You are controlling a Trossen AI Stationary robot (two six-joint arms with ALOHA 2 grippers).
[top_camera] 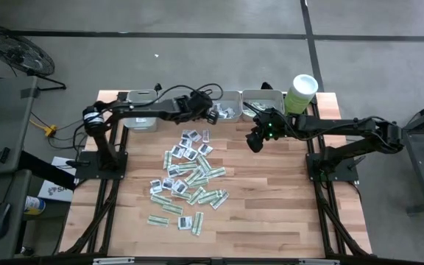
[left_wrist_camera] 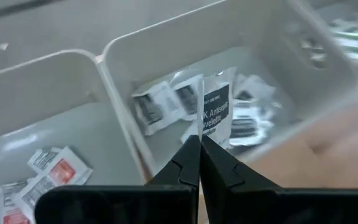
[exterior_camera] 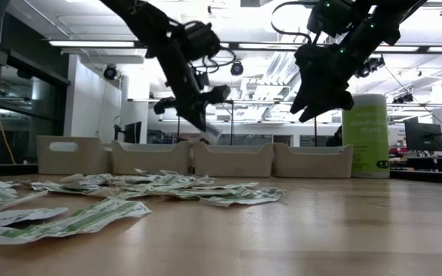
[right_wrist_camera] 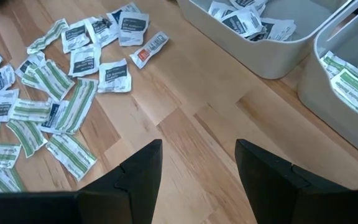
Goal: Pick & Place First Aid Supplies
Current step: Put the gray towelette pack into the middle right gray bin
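Many first aid supplies, green-white strips and white sachets with dark marks, lie scattered on the wooden table [top_camera: 190, 177] [right_wrist_camera: 55, 93]. My left gripper [left_wrist_camera: 199, 140] [top_camera: 213, 114] is at the table's far edge, shut on one white sachet [left_wrist_camera: 217, 109] above a grey tray [left_wrist_camera: 166, 56] that holds more of the same sachets. My right gripper [right_wrist_camera: 197, 162] [top_camera: 256, 140] hangs open above bare wood near the trays, with nothing between its fingers. My left gripper pinches the white sachet by its near edge [left_wrist_camera: 207, 134] between its two fingertips. The fingers slant down toward the table's far edge. The sachet sticks out beyond the fingertips, printed face showing, lifted clear above the tray's inside.
Several grey trays stand in a row along the far edge [exterior_camera: 232, 159]. The one beside the held sachet holds red-marked sachets [left_wrist_camera: 51, 171], another holds green strips [right_wrist_camera: 353, 81]. A tall pale green tub [top_camera: 300, 92] stands at the far right. Bare wood lies on the table's right half [top_camera: 278, 199].
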